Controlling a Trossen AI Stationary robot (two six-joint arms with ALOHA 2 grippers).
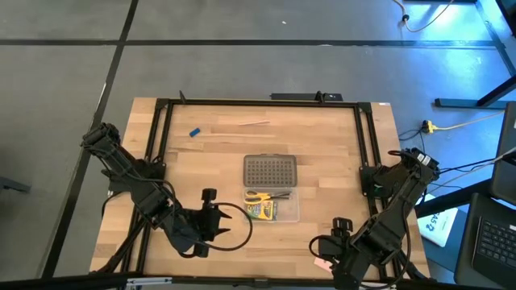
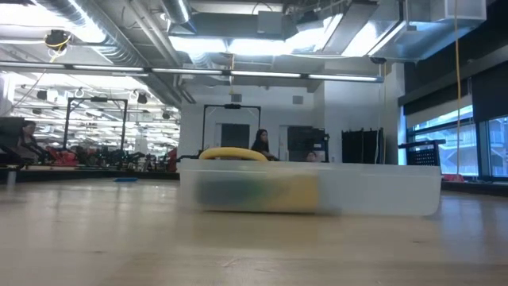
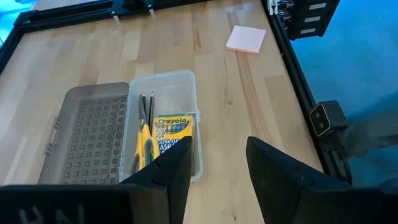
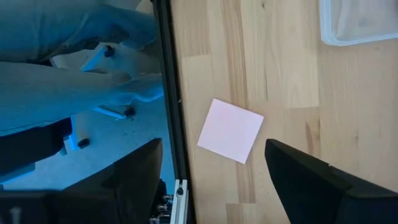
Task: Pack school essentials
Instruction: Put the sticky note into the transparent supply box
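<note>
Fingers of the right gripper [image 4: 208, 171] are hanging spread and empty over the pink sticky-note pad [image 4: 231, 130] at the worktop's [image 1: 322, 145] five o'clock edge, needing centring before pinching; left gripper [image 3: 217, 168] fingers are waiting part-spread, empty.

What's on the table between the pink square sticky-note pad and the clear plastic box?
Nothing: the left wrist view shows bare wood between the pad and box.

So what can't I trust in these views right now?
- Sticky pad: in the high view mostly hidden by the right gripper; clear in both wrist views.
- Case contents: blurred in the low view; the left wrist view shows scissors and crayon box.
- Eraser and pale stick: tiny, the stick in the high view only.
- Left gripper: nothing between its fingers.
</note>
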